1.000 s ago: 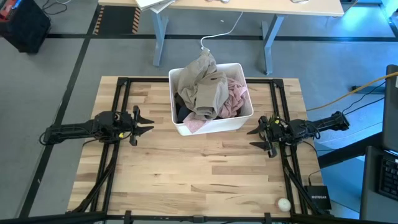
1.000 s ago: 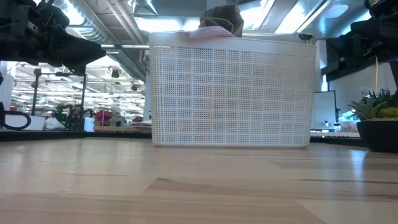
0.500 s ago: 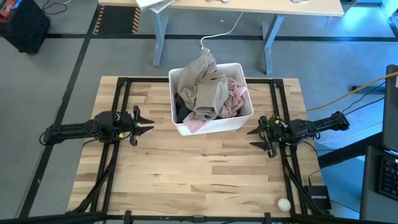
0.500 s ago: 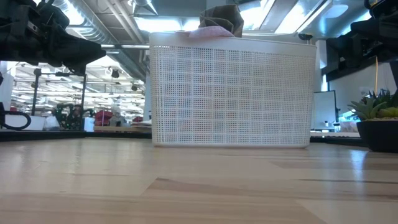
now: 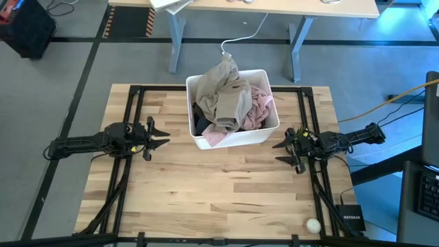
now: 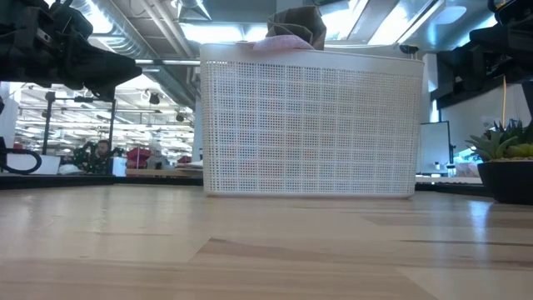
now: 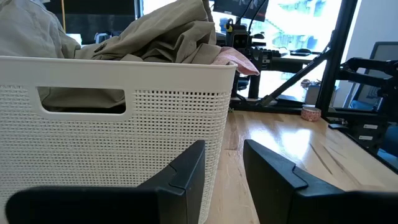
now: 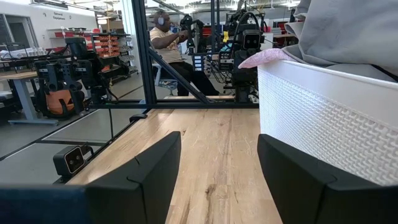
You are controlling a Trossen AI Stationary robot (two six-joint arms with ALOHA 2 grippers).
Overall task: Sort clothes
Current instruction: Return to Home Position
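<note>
Khaki-topped clothes (image 5: 230, 99) heaped in white bin (image 5: 236, 140), left hand (image 5: 162, 134) and right hand (image 5: 279, 151) empty, fingers apart.

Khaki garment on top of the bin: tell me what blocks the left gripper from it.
The white bin's near wall stands between the left gripper and the khaki garment; from above, nothing visible covers it.

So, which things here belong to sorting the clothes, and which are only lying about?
For the job:
- khaki-beige garment
- pale pink garment
- black garment
- white bin holding them

Lying about:
- small white ball near the table corner
- potted plant
</note>
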